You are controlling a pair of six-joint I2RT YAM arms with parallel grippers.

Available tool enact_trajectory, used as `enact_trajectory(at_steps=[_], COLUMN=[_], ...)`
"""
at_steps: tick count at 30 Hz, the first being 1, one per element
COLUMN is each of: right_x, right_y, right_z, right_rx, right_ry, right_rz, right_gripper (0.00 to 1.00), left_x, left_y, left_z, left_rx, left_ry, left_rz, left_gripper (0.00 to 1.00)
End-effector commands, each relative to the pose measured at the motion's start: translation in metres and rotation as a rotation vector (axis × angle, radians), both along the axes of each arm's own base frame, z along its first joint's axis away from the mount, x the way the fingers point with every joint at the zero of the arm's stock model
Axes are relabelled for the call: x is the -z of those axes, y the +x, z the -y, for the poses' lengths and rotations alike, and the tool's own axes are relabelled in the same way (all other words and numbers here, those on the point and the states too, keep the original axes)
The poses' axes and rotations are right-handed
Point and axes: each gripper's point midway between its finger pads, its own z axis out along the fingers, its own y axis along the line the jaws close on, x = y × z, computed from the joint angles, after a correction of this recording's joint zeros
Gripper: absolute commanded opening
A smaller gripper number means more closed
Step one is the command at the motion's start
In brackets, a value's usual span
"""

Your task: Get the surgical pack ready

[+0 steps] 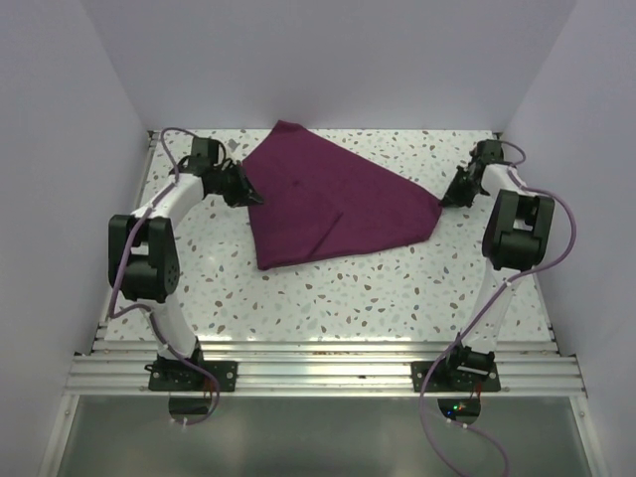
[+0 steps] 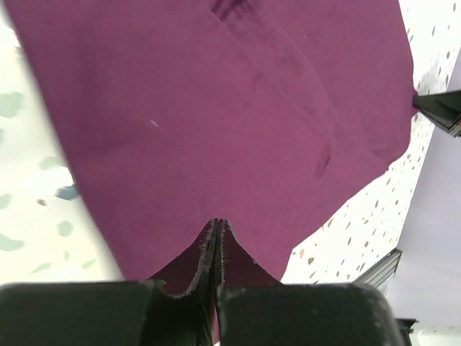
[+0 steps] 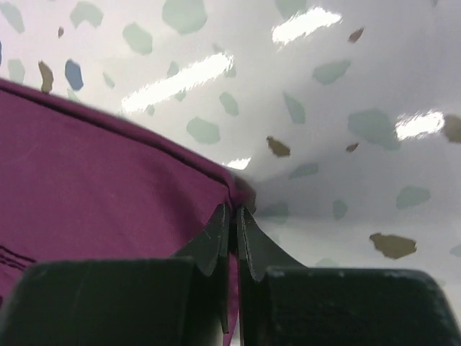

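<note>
The surgical pack is a plum-purple cloth (image 1: 328,199) spread partly folded over the middle and back of the speckled table. My left gripper (image 1: 253,192) is at its left edge, shut on nothing above the cloth; in the left wrist view the cloth (image 2: 216,108) fills the middle of the frame and lies flat beneath the closed fingertips (image 2: 216,227). My right gripper (image 1: 444,202) is at the cloth's right corner. The right wrist view shows the jaws (image 3: 233,213) pinched on that purple corner (image 3: 108,194), with purple showing in the thin gap between them.
White walls (image 1: 60,149) enclose the table on the left, back and right. An aluminium rail (image 1: 318,373) carrying both arm bases runs along the near edge. Bare speckled tabletop (image 1: 338,298) lies in front of the cloth.
</note>
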Motion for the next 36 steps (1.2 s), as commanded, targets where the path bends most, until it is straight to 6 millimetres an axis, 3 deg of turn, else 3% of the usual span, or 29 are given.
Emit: enact_trajectory(at_steps=[1, 5, 6, 8, 9, 10, 16, 21, 24, 25, 27, 28, 31, 36], right_x=[-0.053, -0.099, -0.118, -0.141, -0.161, -0.180, -0.240, -0.257, -0.264, -0.265, -0.261, -0.268, -0.262, -0.244], right_y=[0.000, 0.005, 0.008, 0.010, 0.010, 0.011, 0.002, -0.009, -0.020, -0.022, -0.023, -0.027, -0.031, -0.040], right_z=[-0.029, -0.069, -0.091, -0.115, -0.140, -0.163, -0.250, -0.306, -0.350, -0.359, -0.374, -0.387, -0.409, -0.437], right_rx=[-0.066, -0.143, -0.188, -0.229, -0.279, -0.316, -0.447, -0.516, -0.578, -0.591, -0.602, -0.624, -0.644, -0.673], right_ry=[0.015, 0.036, 0.055, 0.086, 0.101, 0.115, 0.223, 0.294, 0.346, 0.352, 0.365, 0.383, 0.405, 0.427], right_rz=[0.091, 0.163, 0.194, 0.232, 0.259, 0.293, 0.387, 0.414, 0.417, 0.420, 0.413, 0.431, 0.418, 0.385], right_gripper=[0.00, 0.00, 0.00, 0.00, 0.00, 0.00, 0.00, 0.00, 0.00, 0.00, 0.00, 0.00, 0.00, 0.00], left_x=[-0.028, -0.043, -0.044, -0.046, -0.046, -0.045, -0.043, -0.040, -0.029, -0.031, -0.015, -0.017, 0.008, 0.032], left_y=[-0.018, -0.033, -0.038, -0.042, -0.045, -0.047, -0.053, -0.061, -0.070, -0.073, -0.085, -0.087, -0.105, -0.119], left_z=[0.024, 0.062, 0.073, 0.080, 0.086, 0.087, 0.072, 0.047, 0.024, 0.017, 0.000, -0.011, -0.036, -0.049], left_rx=[0.094, 0.171, 0.185, 0.193, 0.201, 0.204, 0.152, 0.086, 0.029, 0.008, -0.030, -0.063, -0.118, -0.128], left_ry=[0.026, 0.017, 0.014, 0.007, 0.005, 0.008, 0.082, 0.193, 0.244, 0.249, 0.280, 0.284, 0.331, 0.367], left_rz=[0.057, 0.092, 0.087, 0.088, 0.087, 0.080, 0.061, 0.027, -0.015, -0.013, -0.054, -0.049, -0.114, -0.185], left_gripper=[0.00, 0.00, 0.00, 0.00, 0.00, 0.00, 0.00, 0.00, 0.00, 0.00, 0.00, 0.00, 0.00, 0.00])
